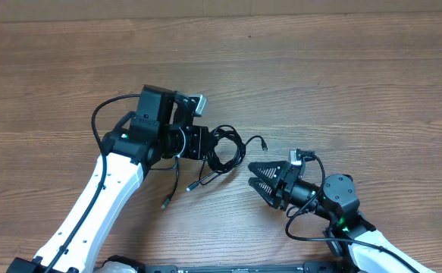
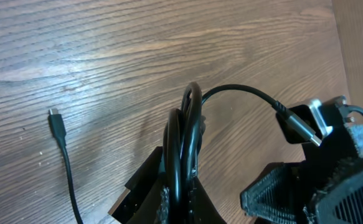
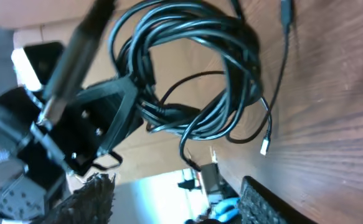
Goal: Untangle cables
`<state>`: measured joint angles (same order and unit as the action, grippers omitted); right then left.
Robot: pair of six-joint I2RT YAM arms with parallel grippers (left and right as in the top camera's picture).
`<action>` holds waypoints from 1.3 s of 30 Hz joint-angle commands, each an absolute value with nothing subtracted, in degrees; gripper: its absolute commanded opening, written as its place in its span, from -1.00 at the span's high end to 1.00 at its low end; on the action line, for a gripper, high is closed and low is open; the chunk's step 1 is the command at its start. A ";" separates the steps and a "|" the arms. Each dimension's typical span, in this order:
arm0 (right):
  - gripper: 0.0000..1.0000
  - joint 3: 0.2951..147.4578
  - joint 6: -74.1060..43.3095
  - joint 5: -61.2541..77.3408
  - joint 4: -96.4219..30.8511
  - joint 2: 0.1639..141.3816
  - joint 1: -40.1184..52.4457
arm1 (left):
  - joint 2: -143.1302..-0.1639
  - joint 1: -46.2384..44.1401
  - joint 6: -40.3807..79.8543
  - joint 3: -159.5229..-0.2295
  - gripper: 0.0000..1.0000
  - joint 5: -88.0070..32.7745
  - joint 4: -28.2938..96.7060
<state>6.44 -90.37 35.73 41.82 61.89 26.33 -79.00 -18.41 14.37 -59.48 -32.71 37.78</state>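
The cables are thin black cords looped in a small bundle at the table's middle. My left gripper is shut on the bundle's left side; in the left wrist view its jaws pinch several loops standing upright. Loose ends with plugs trail out of the bundle. My right gripper is open and empty, just right of the bundle and pointing at it. In the right wrist view its fingers are spread, with the bundle ahead of them.
The wooden table surrounds the bundle. A loose cable end with a plug hangs above the wood to the left. Thicker black wires run along my left arm and my right arm.
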 commanded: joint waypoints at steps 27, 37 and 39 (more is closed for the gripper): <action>-0.17 6.83 -92.97 11.64 41.65 61.76 34.54 | -78.74 -25.91 -3.88 -59.99 0.91 -39.53 43.86; -0.25 6.83 -92.88 11.60 17.56 61.76 34.54 | -78.76 -25.91 29.41 -57.45 0.79 -14.98 41.89; -0.25 6.83 -90.72 11.60 15.46 61.76 34.54 | -78.76 -25.91 37.50 -54.98 0.40 -10.02 40.27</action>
